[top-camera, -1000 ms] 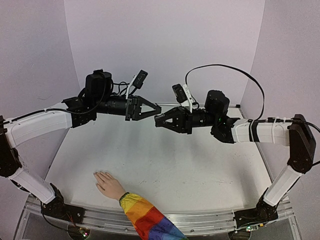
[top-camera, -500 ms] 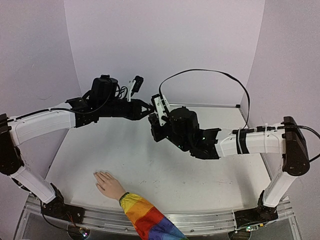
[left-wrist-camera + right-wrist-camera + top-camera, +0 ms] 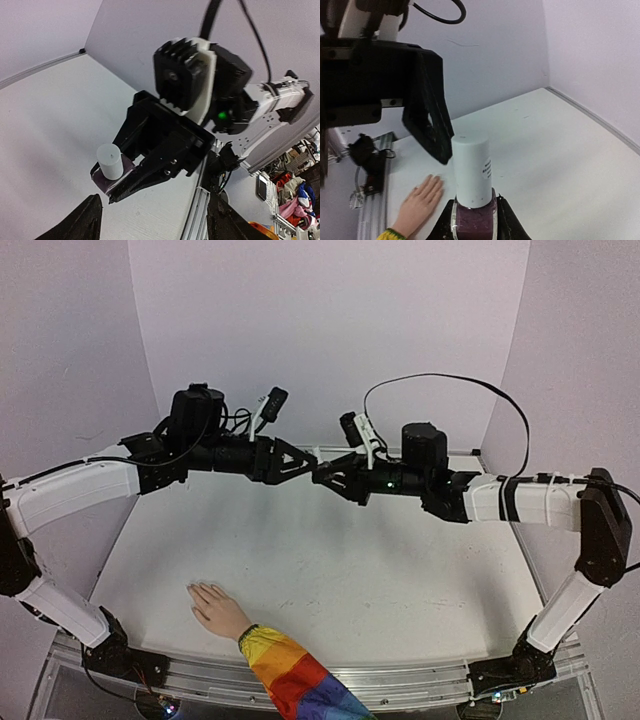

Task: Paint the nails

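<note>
Purple bottle (image 3: 473, 192), white-capped, sits clamped in the right tool (image 3: 328, 478); the left tool (image 3: 303, 461) gapes wide just beside its cap, both above the tabletop (image 3: 400, 580).

From above, the nails (image 3: 199, 589) are too tiny to read any polish. The rainbow sleeve (image 3: 290, 675) runs off the bottom edge. The bottle (image 3: 474, 222) base is cropped in the right wrist view.
</note>
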You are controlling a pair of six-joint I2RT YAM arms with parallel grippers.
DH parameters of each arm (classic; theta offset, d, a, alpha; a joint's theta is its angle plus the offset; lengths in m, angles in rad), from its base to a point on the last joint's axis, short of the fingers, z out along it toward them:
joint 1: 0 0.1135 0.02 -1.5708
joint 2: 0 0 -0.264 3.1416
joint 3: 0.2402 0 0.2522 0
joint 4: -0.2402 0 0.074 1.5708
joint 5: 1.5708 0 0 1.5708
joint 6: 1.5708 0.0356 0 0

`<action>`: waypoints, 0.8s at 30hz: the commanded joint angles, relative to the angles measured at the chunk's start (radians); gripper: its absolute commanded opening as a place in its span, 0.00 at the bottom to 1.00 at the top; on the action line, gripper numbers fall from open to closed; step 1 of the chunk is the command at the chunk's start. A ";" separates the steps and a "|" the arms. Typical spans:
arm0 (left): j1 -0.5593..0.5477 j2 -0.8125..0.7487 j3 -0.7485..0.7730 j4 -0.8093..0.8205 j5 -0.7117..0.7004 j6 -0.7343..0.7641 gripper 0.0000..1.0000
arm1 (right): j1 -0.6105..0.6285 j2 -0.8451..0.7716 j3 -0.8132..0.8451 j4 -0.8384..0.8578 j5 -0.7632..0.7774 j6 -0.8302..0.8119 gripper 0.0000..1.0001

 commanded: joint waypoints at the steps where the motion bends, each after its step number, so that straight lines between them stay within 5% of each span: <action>1: 0.037 -0.062 -0.018 0.206 0.190 -0.074 0.75 | -0.060 -0.036 0.012 0.141 -0.546 0.146 0.00; 7: 0.036 -0.018 0.007 0.254 0.269 -0.114 0.75 | -0.060 0.012 0.007 0.356 -0.662 0.330 0.00; 17: 0.008 0.015 0.039 0.255 0.342 -0.107 0.56 | -0.060 0.057 0.008 0.465 -0.660 0.414 0.00; 24: 0.003 0.042 0.053 0.255 0.332 -0.107 0.28 | -0.060 0.068 0.009 0.463 -0.652 0.410 0.00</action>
